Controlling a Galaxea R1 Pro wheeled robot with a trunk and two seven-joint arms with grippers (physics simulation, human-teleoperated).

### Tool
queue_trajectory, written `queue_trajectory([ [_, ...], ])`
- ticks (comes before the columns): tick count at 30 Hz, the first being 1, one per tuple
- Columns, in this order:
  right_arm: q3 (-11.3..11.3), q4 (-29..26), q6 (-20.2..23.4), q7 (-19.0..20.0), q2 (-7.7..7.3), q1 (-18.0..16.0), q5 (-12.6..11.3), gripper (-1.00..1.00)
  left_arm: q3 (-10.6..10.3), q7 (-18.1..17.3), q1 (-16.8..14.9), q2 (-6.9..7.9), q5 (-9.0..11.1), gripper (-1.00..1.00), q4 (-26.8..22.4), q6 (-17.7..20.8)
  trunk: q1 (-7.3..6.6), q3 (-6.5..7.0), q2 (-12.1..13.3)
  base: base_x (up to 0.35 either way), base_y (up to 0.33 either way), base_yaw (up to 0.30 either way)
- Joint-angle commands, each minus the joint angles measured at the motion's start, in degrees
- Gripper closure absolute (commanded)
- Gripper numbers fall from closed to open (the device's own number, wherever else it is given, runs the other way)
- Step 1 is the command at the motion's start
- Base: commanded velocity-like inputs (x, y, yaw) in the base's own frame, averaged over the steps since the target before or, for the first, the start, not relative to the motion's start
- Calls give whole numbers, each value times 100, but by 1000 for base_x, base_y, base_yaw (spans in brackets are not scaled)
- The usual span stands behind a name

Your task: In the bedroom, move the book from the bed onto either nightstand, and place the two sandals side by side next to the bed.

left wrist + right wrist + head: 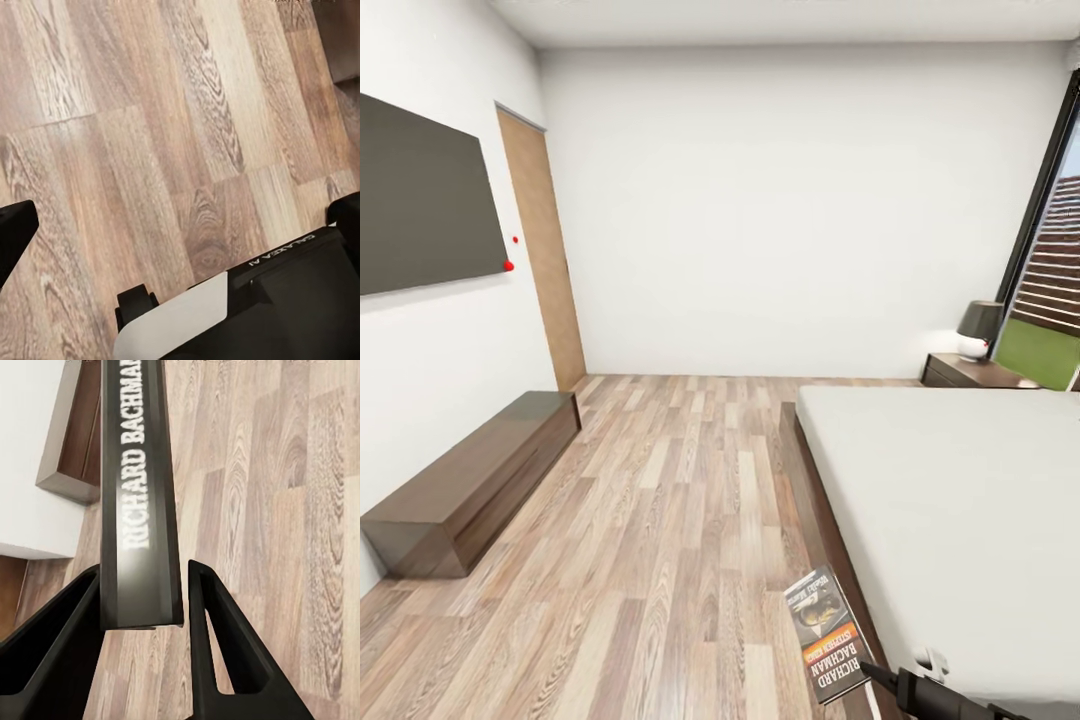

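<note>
The book is clamped by its lower edge between the right gripper's fingers, held over the floor beside the bed (for carrying to the far nightstand, presumably); left gripper's spread cannot be told.

The right gripper has 2 matte black, wedge-shaped fingers that broaden toward their base, with a triangular recess in each face. In the head view its dark black arm link shows a slim pointed tip and a small white curved fitting just above it. The left wrist view shows the robot's glossy black body panel bearing small white "GALAXEA AI" lettering, an adjoining white panel, and black finger tips at the picture's edges.
</note>
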Motion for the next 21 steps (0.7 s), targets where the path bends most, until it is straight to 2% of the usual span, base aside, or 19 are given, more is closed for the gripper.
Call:
queue_trajectory([
  [1, 41, -2, 45, 8, -4, -4, -61, 100, 44, -11, -2, 2, -61, -100, 2, -27, 0, 1, -4, 0, 0, -80],
  [12, 41, -2, 48, 5, -4, -4, -61, 100, 44, -14, -4, 2, -61, -100, 2, -27, 0, 97, -4, 0, 0, -85],
  [21, 41, -2, 48, -8, -4, -4, -62, 100, 48, -18, -3, 2, -58, -100, 2, -33, 0, 113, -4, 24, 0, -15],
])
